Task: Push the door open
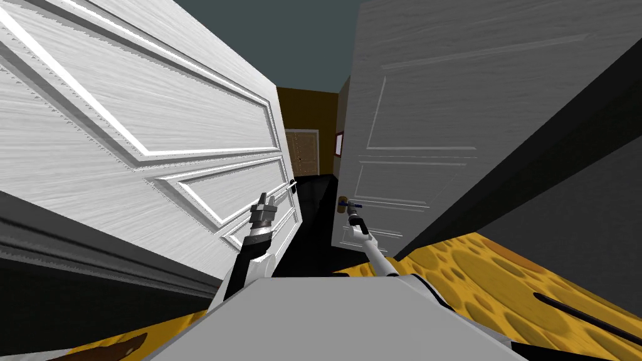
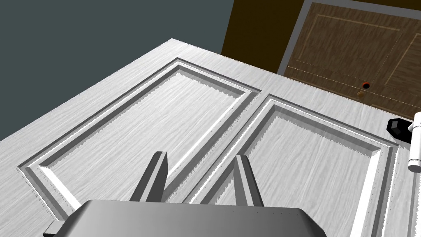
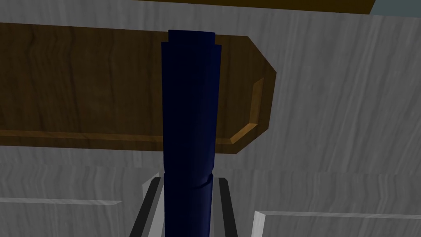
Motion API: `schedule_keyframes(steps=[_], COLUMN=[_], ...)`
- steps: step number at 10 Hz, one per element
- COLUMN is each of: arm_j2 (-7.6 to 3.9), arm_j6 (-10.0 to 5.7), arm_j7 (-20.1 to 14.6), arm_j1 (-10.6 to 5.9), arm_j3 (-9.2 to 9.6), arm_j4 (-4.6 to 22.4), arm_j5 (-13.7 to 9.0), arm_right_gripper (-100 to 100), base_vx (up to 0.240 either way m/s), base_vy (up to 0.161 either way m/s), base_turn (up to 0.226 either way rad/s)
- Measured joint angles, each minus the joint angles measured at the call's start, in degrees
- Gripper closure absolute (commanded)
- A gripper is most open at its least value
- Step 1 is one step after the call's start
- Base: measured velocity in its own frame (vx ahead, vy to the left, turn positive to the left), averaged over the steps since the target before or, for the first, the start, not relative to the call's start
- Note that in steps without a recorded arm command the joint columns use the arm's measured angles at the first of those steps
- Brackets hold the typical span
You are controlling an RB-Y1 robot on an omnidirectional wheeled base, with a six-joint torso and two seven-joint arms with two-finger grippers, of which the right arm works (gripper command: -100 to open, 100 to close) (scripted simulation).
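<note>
Right end effector (image 1: 353,215): pinched on the dark blue lever handle (image 3: 189,103), fingers pressed to its sides.
Lever handle: mounted on a brown backplate (image 3: 82,82), at the far edge of the grey panelled door (image 1: 426,125) on the right.
Left end effector (image 2: 201,155): fingers spread, pointed at the white panelled door (image 2: 135,123) on the left, near its white lever (image 2: 415,144); contact cannot be told.
Gap: seen between the two doors, with a brown door (image 2: 349,45) further back.
Floor (image 1: 501,282): yellow, spotted.
</note>
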Motion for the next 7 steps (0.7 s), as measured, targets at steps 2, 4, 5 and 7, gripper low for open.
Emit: schedule_keyframes(steps=[2,4,5,7], arm_j2=[0.06,-0.30,-0.10,-0.21], arm_j6=[0.24,0.19,0.73,0.54], arm_j7=[0.50,0.50,1.03,1.51], arm_j1=[0.12,-0.16,0.04,0.06], arm_j3=[-1.32,-2.41,-3.52,-4.86], arm_j4=[-0.30,0.50,-0.11,-0.01], arm_j5=[-0.13,-0.30,-0.41,-0.52], arm_right_gripper=[100,100,100,100], base_vx=[0.114,0.141,0.179,0.132], base_vy=[0.079,0.116,0.117,0.074], base_turn=[-0.046,-0.086,-0.096,-0.044])
